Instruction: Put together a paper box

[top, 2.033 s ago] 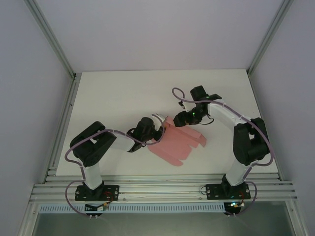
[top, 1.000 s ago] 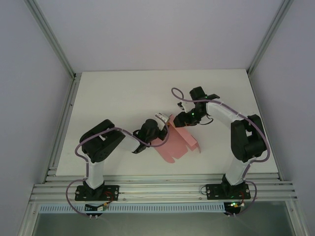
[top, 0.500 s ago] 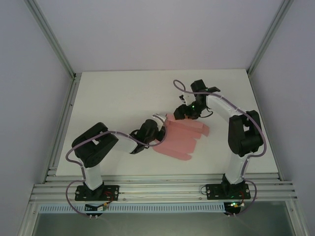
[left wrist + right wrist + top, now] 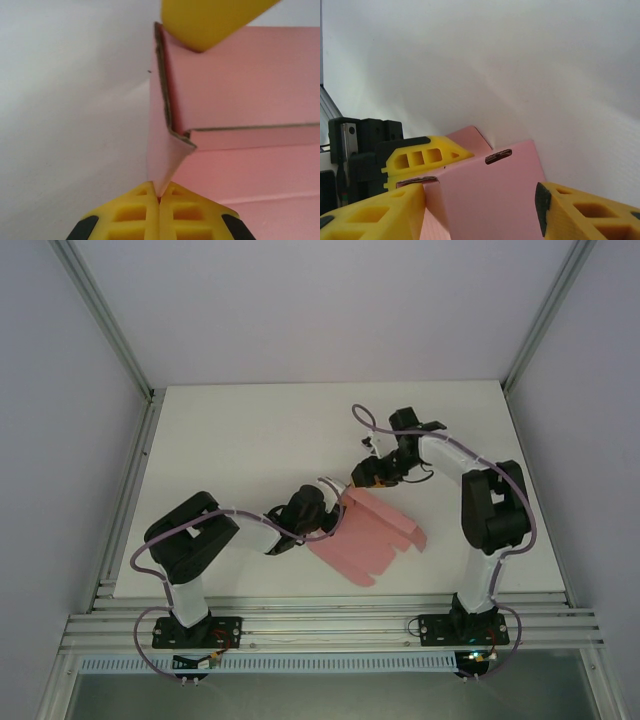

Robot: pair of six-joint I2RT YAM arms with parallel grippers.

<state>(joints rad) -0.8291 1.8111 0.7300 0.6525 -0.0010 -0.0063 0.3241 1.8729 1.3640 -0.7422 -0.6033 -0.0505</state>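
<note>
Two grippers at paper box (image 4: 370, 535): left gripper (image 4: 159, 194) clamped on flap edge, right gripper (image 4: 481, 194) half open astride panel; risks tearing thin card if pulled apart

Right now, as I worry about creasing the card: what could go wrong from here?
1. The left jaws are shut on just a thin corner flap of the paper box; it may slip out or tear.
2. The right jaws stand apart astride a raised panel; pushing further could crease it off its fold line.
</note>
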